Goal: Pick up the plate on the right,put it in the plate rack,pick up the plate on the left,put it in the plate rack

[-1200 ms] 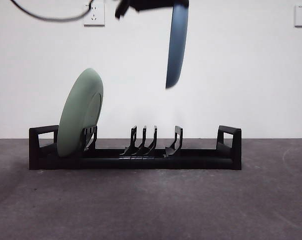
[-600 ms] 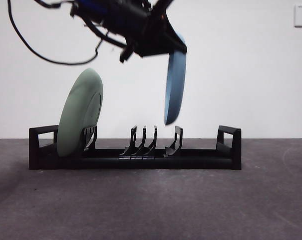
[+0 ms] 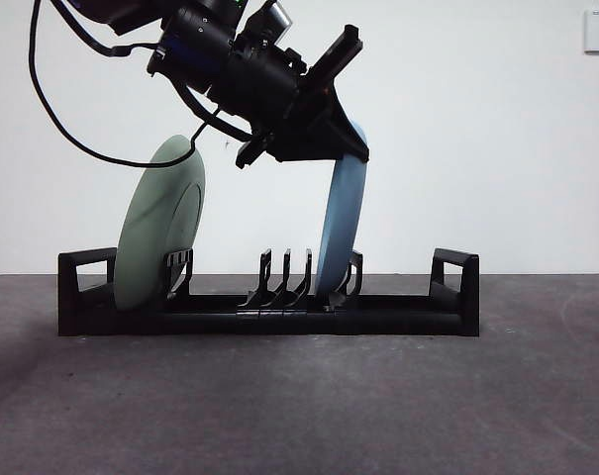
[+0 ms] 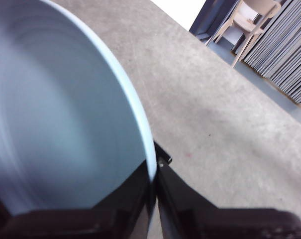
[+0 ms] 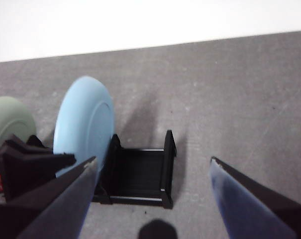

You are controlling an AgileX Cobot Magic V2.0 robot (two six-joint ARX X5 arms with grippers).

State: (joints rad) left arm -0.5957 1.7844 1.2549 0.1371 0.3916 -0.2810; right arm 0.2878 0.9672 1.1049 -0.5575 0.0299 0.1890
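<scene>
Risk sits at the slot: we grip the blue plate (image 3: 341,223) by its upper rim in the left pincer (image 3: 314,134), its lower edge between prongs of the plate rack (image 3: 269,315), beside the green plate (image 3: 160,226). Letting go while tilted could tip it. Our right pincer (image 5: 152,172) hovers wide, empty.

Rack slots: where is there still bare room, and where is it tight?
On the plate rack, the stretch between the blue plate and the looped end is bare, as is the short gap beside the green plate. The middle prongs are crowded: the left gripper grips the blue plate there.
</scene>
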